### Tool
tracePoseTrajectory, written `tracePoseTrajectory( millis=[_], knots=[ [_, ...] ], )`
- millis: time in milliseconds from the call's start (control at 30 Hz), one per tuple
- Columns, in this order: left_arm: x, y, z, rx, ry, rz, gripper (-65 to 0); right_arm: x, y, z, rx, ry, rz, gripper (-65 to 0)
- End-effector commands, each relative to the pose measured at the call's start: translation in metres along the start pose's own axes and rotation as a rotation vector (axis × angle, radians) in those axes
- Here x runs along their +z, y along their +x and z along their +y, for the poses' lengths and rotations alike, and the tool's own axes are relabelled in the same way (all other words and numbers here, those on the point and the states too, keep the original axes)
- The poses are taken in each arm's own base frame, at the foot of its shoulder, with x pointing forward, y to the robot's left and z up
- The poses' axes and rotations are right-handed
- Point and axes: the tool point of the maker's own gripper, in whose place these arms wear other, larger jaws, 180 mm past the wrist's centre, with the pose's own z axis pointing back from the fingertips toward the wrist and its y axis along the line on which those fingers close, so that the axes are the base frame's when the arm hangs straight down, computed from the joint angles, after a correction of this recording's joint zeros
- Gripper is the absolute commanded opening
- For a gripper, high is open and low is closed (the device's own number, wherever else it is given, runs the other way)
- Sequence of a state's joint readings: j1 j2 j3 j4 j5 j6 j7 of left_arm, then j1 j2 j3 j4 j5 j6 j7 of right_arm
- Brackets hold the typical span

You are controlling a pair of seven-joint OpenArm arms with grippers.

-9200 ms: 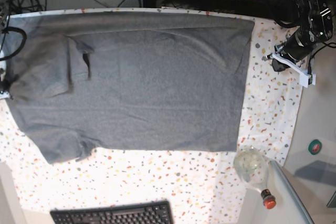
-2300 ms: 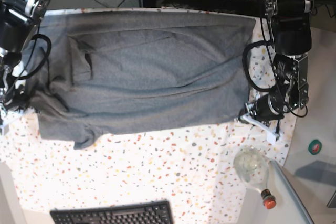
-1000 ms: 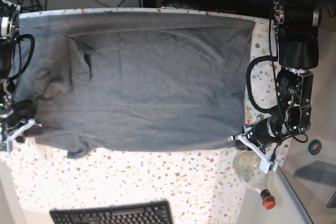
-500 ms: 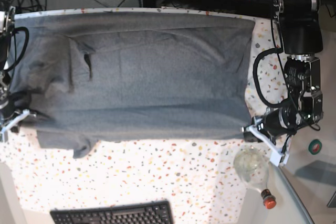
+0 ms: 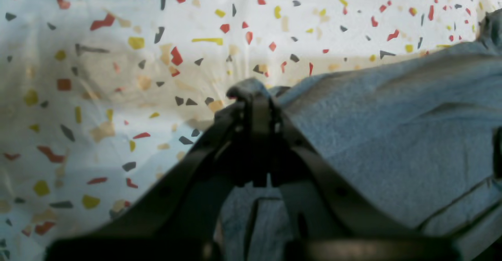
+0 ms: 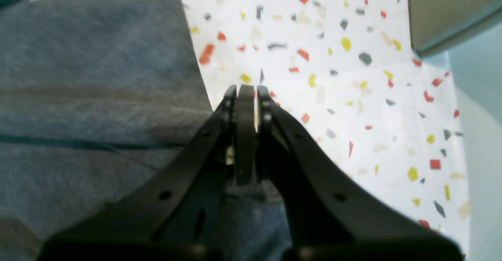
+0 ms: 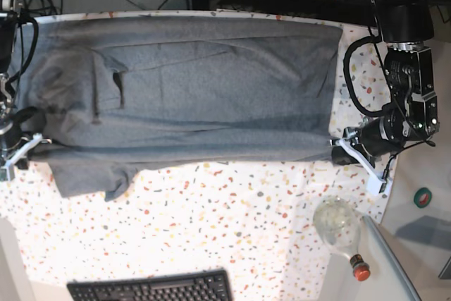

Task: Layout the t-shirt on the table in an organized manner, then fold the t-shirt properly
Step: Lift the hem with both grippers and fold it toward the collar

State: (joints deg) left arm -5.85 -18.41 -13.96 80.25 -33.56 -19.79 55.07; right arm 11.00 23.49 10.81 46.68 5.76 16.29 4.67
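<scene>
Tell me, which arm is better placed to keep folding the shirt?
Probably neither alone. The left gripper and right gripper are each shut on an opposite end of the t-shirt near edge, so they look equally placed to carry it together.

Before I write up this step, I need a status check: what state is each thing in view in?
t-shirt: spread wide on the table, near edge pinched at both ends, not folded.
left gripper: shut on the t-shirt's near corner.
right gripper: shut on the t-shirt's edge by a sleeve.
table: partly covered by the shirt.
bottle: lying on its side, red cap on.
keyboard: flat at the near edge.
</scene>
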Motion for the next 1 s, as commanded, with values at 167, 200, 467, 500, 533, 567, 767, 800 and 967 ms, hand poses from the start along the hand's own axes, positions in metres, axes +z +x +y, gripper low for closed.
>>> tracePoseTrajectory(
  millis=[167, 200, 467, 500, 533, 567, 767, 800, 967],
  knots=[
    [0.007, 0.003, 0.004, -0.014, 0.005, -0.022, -65.0, 0.01, 0.024, -0.033, -0.051, -0.082, -0.038, -65.0],
    [0.007, 0.003, 0.004, -0.014, 0.005, -0.022, -65.0, 0.012, 0.025, -0.032, -0.047, -0.082, -0.042, -65.0],
    [0.006, -0.006, 0.001, -0.025, -0.009, -0.006, -65.0, 0.023, 0.014, -0.019, -0.011, -0.019, -0.032, -65.0],
    [0.006, -0.01, 0.001, -0.023, -0.008, 0.001, -65.0, 0.025, 0.009, -0.018, -0.012, -0.017, -0.024, -65.0],
    [0.007, -0.012, 0.002, -0.024, -0.008, 0.004, -65.0, 0.026, 0.003, -0.018, -0.013, -0.016, -0.014, -65.0],
    [0.008, -0.011, 0.0, -0.03, -0.009, -0.001, -65.0, 0.029, -0.001, -0.023, -0.023, -0.026, -0.008, -65.0],
    [0.024, -0.024, -0.006, -0.06, -0.004, -0.008, -65.0, 0.04, -0.019, -0.033, -0.122, -0.047, 0.005, -65.0],
    [0.025, -0.027, -0.007, -0.065, -0.005, -0.006, -65.0, 0.041, -0.021, -0.032, -0.123, -0.036, 0.022, -65.0],
    [0.029, -0.042, -0.007, -0.066, -0.003, 0.021, -65.0, 0.049, -0.018, -0.024, -0.137, -0.029, 0.025, -65.0]
  ],
)
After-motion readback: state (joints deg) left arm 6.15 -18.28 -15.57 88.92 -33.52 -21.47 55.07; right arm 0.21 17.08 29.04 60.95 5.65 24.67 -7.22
